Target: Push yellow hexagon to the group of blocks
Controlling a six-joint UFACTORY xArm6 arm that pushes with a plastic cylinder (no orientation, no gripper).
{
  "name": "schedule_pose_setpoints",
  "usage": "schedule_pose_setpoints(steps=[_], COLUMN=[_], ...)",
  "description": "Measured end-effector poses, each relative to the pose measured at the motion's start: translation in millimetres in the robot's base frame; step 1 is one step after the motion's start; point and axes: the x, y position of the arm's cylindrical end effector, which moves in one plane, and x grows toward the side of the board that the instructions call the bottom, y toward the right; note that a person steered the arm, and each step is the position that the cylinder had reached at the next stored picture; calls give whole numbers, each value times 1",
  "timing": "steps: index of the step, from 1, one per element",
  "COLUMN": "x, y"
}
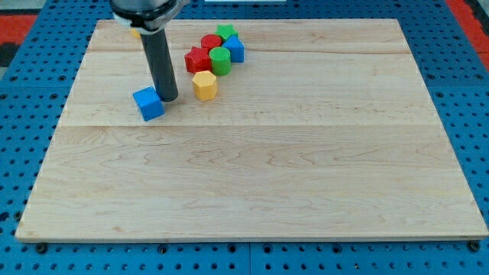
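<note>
The yellow hexagon (205, 85) lies on the wooden board (252, 176) toward the view's top, just below the group and touching or nearly touching the red star (197, 59). The group holds the red star, a green cylinder (220, 60), a red cylinder (210, 43), a green star (225, 32) and a blue block (234, 50). My tip (168, 100) rests on the board to the left of the yellow hexagon, right beside a blue cube (148, 103) on its right side.
A small yellow-orange block (134, 33) peeks out behind the arm's body at the view's top left. The board sits on a blue perforated table (23, 114).
</note>
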Motion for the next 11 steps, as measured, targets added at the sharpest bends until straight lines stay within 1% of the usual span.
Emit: schedule_pose_setpoints(steps=[1, 2, 3, 4, 6, 9, 10, 11], x=[-19, -25, -16, -2, -27, -36, -39, -48], y=[27, 80, 104, 106, 124, 144, 173, 149])
